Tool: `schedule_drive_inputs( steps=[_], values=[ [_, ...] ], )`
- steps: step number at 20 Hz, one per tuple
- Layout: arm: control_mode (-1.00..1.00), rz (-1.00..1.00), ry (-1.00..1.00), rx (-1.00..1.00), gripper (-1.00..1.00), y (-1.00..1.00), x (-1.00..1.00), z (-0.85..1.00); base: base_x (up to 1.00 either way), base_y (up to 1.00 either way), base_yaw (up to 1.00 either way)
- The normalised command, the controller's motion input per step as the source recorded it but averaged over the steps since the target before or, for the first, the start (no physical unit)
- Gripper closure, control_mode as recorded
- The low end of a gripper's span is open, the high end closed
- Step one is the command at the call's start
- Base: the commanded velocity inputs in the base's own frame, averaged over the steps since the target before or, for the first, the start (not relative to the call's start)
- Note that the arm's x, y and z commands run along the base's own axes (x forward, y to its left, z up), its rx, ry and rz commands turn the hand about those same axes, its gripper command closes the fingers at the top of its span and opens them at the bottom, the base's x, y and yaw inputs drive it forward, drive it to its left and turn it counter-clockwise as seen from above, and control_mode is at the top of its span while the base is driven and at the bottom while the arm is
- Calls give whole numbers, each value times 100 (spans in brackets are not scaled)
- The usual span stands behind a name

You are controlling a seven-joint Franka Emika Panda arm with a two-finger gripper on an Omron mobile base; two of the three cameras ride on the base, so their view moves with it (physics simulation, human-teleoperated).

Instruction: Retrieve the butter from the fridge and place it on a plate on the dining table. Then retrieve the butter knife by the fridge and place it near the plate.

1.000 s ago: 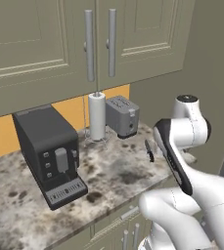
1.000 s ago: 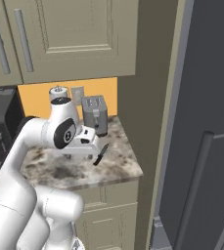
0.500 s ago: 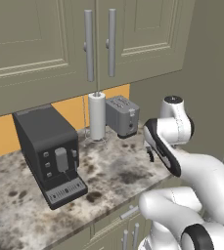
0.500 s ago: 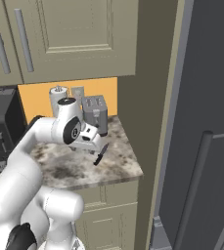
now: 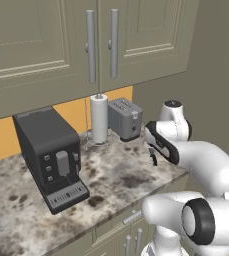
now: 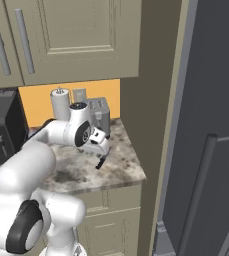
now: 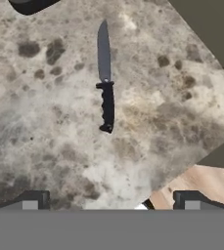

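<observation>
The butter knife (image 7: 105,83) is all dark and lies flat on the speckled counter (image 7: 45,122), blade pointing to the top of the hand view and handle toward me. My gripper (image 7: 112,202) hovers above it, open, with the knife's handle end a short way ahead of the gap between the fingertips (image 7: 35,200). Nothing is between them. From the base views the gripper (image 6: 101,160) (image 5: 153,157) hangs over the right end of the counter, pointing down. The grey fridge (image 6: 211,100) stands just right of that counter, door shut, with its long bar handle (image 6: 205,190).
A black coffee machine (image 5: 51,150), a paper towel roll (image 5: 99,119) and a grey toaster (image 5: 125,117) stand along the back of the counter. Olive cabinets (image 5: 101,40) hang above. The counter's edge runs close to the knife, with wooden floor (image 7: 201,183) below.
The arm has swung its hand a little to the right and lower over the counter's right end. The gripper has stayed open.
</observation>
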Motion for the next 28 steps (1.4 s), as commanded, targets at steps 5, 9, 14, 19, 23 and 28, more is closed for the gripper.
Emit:
schedule_drive_inputs(
  steps=[5, 9, 14, 19, 23, 28],
  values=[
    [-100, 0, 0, 4, -100, -7, 29, -31, 0, 0, 0],
    [-100, 0, -1, 0, -100, 0, 38, -24, 0, 0, 0],
    [-100, 0, 0, 0, -100, 0, 45, -28, 0, 0, 0],
    [-100, 0, 0, 0, -100, -1, 41, -36, 0, 0, 0],
    [-100, 0, 0, 0, -100, -8, 13, -31, 0, 0, 0],
    [-100, 0, 1, 0, -100, -4, 0, -33, 0, 0, 0]
  ],
)
